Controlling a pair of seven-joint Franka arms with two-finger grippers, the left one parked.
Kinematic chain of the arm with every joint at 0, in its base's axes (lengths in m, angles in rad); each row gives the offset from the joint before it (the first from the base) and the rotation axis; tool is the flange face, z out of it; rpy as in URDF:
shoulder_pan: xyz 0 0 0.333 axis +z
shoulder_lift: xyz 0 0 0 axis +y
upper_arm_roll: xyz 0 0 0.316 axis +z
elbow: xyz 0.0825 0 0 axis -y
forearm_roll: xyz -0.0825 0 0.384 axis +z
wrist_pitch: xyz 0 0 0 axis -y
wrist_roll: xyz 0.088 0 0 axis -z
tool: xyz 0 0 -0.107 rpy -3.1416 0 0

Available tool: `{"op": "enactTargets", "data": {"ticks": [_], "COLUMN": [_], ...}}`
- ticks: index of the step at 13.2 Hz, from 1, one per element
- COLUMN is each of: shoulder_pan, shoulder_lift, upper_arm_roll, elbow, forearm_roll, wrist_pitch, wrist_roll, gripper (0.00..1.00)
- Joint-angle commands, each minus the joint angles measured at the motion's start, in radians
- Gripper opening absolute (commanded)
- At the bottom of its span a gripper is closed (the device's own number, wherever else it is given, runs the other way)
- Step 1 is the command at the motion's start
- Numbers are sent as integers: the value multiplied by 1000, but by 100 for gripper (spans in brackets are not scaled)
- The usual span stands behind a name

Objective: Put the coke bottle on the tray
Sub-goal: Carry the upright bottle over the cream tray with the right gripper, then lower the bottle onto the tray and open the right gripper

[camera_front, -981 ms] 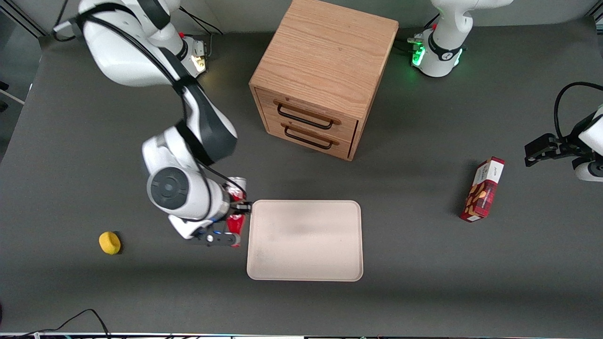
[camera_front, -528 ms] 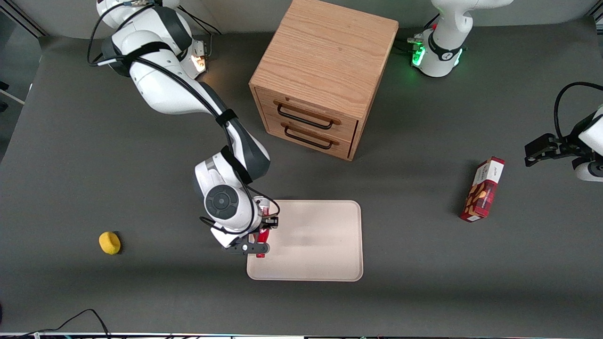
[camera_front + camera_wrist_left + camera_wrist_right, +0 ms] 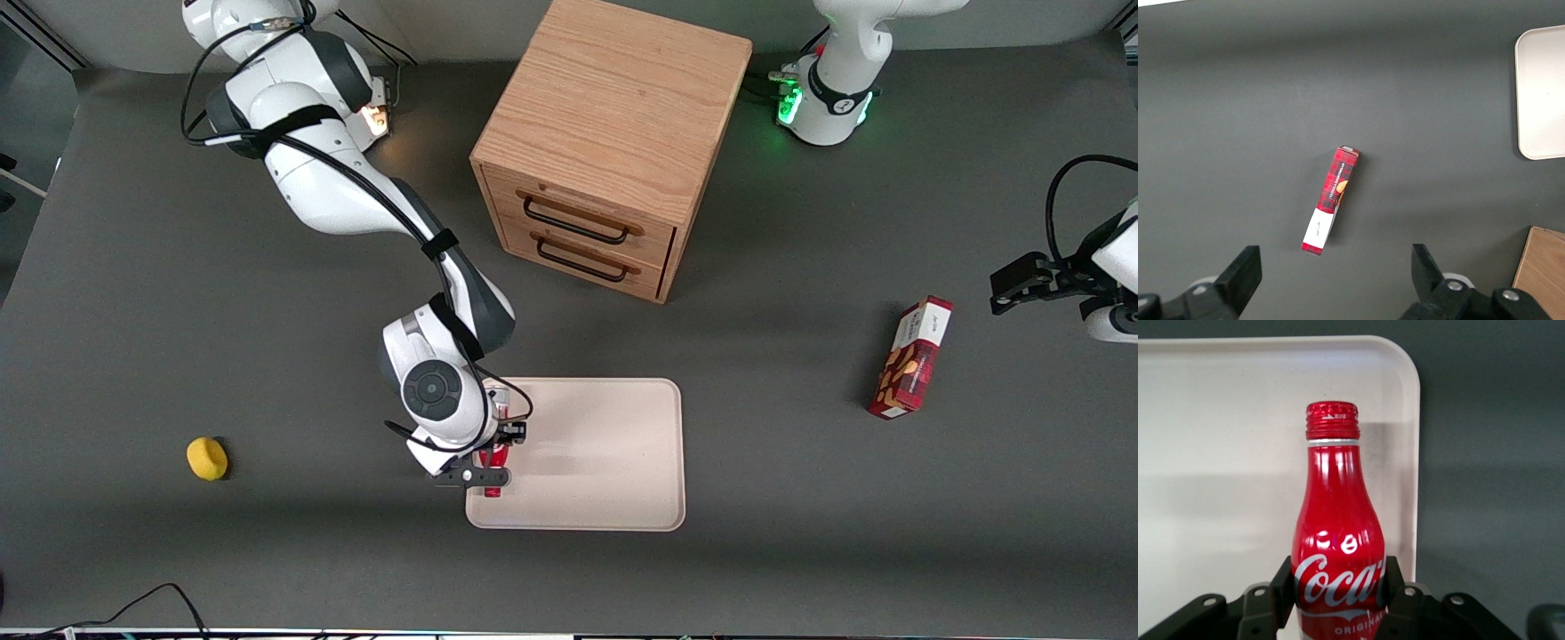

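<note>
While the coke bottle [image 3: 494,458] is carried over the tray [image 3: 605,480] in the front view, it is seen at the tray's nine o'clock edge, clamped in the gripper [image 3: 492,455]. From the right wrist, the fingers [image 3: 1395,587] are seen closed around the bottle's body. A lower, more central set-down is advised before release.

The pincer [image 3: 494,455] holds the coke bottle [image 3: 1338,540] over the tray [image 3: 605,462], seemingly with open room around.

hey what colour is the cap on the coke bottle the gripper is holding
Red, like the coke bottle itself, clearest in the right wrist view; the gripper holds it over the tray.
</note>
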Motion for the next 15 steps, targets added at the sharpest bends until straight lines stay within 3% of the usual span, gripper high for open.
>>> {"op": "enactTargets", "data": {"ticks": [1, 2, 3, 4, 15], "shoulder_pan": [20, 21, 21, 21, 20], "shoulder_lift": [34, 34, 34, 34, 25], "upper_arm_roll": [-15, -15, -15, -15, -15], "elbow": [47, 47, 47, 45, 45], "forearm_roll": [-27, -39, -41, -45, -49], "wrist_pitch": [16, 16, 16, 16, 14], "wrist_roll": [13, 13, 15, 16, 22], "gripper": [0, 3, 40, 97, 100]}}
